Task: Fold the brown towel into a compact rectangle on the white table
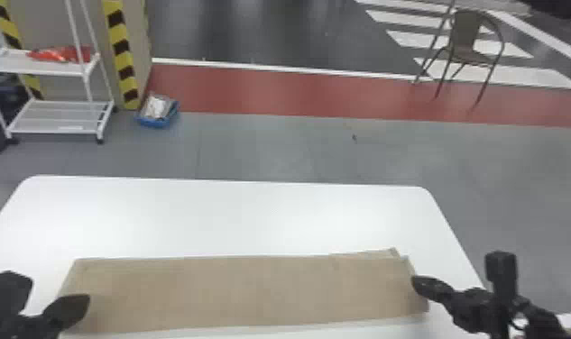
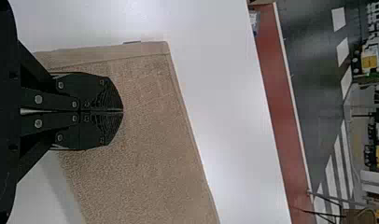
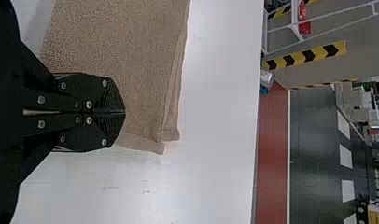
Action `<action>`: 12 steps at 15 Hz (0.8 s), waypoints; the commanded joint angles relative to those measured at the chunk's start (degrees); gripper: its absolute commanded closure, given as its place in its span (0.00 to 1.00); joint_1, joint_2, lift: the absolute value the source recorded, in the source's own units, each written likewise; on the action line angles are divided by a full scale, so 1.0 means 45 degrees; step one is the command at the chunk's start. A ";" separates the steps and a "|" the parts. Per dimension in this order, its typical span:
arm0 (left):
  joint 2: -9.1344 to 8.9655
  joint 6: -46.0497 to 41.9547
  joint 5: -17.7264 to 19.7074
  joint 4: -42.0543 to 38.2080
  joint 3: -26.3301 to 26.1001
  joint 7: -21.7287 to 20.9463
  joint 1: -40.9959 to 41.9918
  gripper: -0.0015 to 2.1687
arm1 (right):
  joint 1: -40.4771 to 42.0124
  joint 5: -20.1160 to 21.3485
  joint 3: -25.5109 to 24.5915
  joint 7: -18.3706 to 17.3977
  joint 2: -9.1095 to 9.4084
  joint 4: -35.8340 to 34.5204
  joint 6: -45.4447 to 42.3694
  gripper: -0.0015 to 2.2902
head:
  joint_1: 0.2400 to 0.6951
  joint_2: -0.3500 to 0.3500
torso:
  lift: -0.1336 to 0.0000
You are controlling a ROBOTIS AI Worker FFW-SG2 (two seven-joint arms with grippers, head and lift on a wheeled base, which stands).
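Left gripper (image 1: 84, 301) and right gripper (image 1: 418, 284), each closed, fingertips together, above opposite ends of brown towel (image 1: 252, 290). Folded into long strip, laid flat on white table (image 1: 234, 216).

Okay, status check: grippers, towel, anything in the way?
Left gripper shut, right gripper shut, one at each end of the brown towel. Towel in a long strip, layers uneven at far right corner. No obstruction seen.

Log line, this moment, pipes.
towel folded into long strip on white table | layers offset at right end | left gripper shut over left end | right gripper shut over right end | not yet compact
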 commanded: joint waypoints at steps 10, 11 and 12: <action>0.0037 0.2165 0.0402 0.1413 0.0766 -0.0325 -0.1992 0.30 | 0.0210 -0.0356 -0.0560 0.0000 0.0329 -0.0767 -0.0060 0.17 | 1.00 0.29 | 1.00; 0.0057 0.2477 0.0363 0.1452 0.0707 -0.0325 -0.2148 0.30 | 0.0210 -0.0395 -0.0580 0.0000 0.0349 -0.0747 -0.0099 0.17 | 1.00 0.30 | 1.00; 0.0076 0.2790 0.0324 0.1452 0.0668 -0.0345 -0.2226 0.30 | 0.0249 -0.0434 -0.0580 0.0000 0.0329 -0.0747 -0.0177 0.17 | 1.00 0.31 | 1.00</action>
